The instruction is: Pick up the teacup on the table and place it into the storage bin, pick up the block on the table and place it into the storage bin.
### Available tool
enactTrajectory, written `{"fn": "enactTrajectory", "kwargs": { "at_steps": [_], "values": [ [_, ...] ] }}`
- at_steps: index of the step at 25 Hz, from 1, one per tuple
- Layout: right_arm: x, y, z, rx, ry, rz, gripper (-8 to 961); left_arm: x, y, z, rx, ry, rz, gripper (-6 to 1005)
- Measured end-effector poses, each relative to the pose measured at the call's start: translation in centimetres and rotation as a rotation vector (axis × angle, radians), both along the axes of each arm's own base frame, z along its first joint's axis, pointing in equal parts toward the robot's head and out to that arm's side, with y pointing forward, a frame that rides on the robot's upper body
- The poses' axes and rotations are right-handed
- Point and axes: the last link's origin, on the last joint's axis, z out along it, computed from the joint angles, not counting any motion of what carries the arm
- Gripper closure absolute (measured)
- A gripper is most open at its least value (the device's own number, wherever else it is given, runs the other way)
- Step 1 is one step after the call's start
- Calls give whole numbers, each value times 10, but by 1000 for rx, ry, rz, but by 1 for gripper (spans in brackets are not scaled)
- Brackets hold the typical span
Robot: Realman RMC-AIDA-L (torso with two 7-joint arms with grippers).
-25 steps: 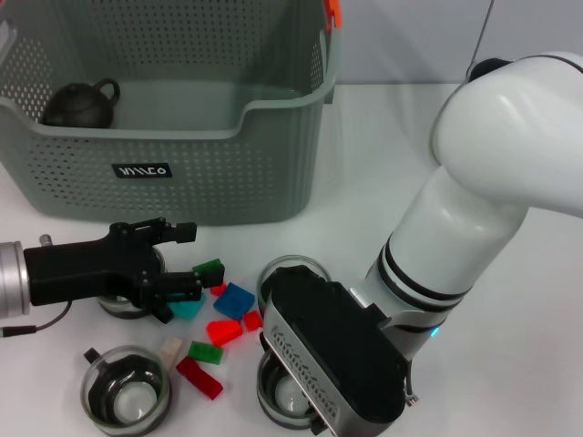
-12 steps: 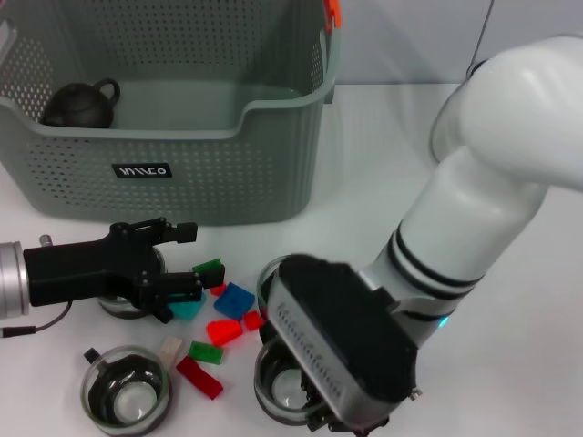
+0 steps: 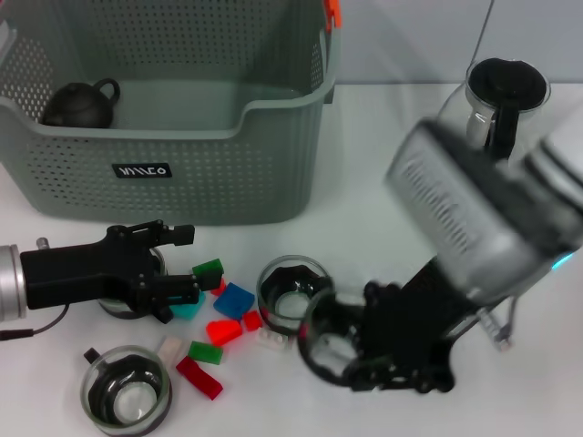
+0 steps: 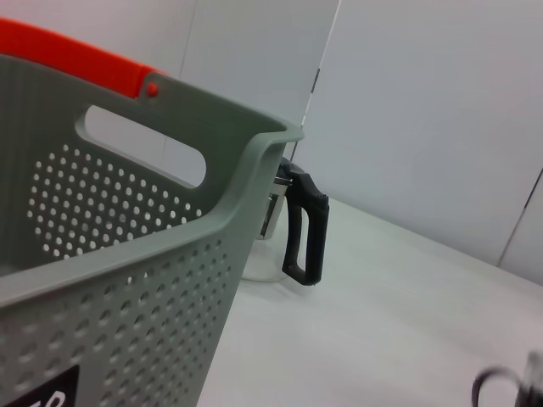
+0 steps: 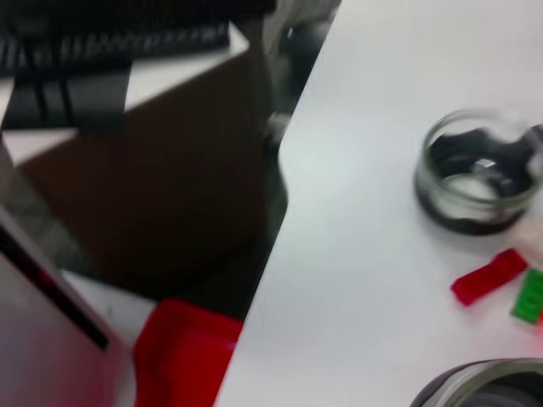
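My right gripper [image 3: 353,348] is shut on a glass teacup [image 3: 326,342] and holds it above the table, right of the blocks; the cup's rim [image 5: 485,388] shows in the right wrist view. Another teacup [image 3: 293,286] stands just behind it, and a third [image 3: 126,393] sits at the front left. Coloured blocks lie between them: blue [image 3: 234,299], red [image 3: 224,330], green [image 3: 208,268]. My left gripper [image 3: 189,265] is open, low over the table left of the blocks, above a further glass cup [image 3: 120,306]. The grey-green storage bin [image 3: 209,173] stands behind.
A black teapot [image 3: 82,104] lies inside the bin. A glass pitcher [image 3: 504,95] with a black lid stands at the back right, its handle [image 4: 305,227] seen past the bin's corner. The right wrist view shows the table edge [image 5: 271,254] and a red object [image 5: 187,356] below it.
My right arm has swung up and to the right, lifting the teacup off the front of the table. The pitcher is now uncovered. The left arm has stayed put.
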Motion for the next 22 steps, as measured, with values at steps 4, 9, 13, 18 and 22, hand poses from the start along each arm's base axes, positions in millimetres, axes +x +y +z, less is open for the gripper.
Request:
{"fn": "enactTrajectory", "kwargs": {
  "at_steps": [4,9,13,18,22],
  "values": [
    [-3,8,44,4,78,-81,899,1,1,0,1,1,-4,139],
    [-22,24,78,94,212,-106,899,3,3,0,-3,1,-13,139],
    [-46,38,83,156,328,-96,900,5,5,1,-2,2,-18,139],
    [-85,65,67,276,455,-108,900,6,7,1,2,4,-18,139],
    [-115,88,48,334,514,-146,900,9,10,0,0,4,-25,139]
  ]
}}
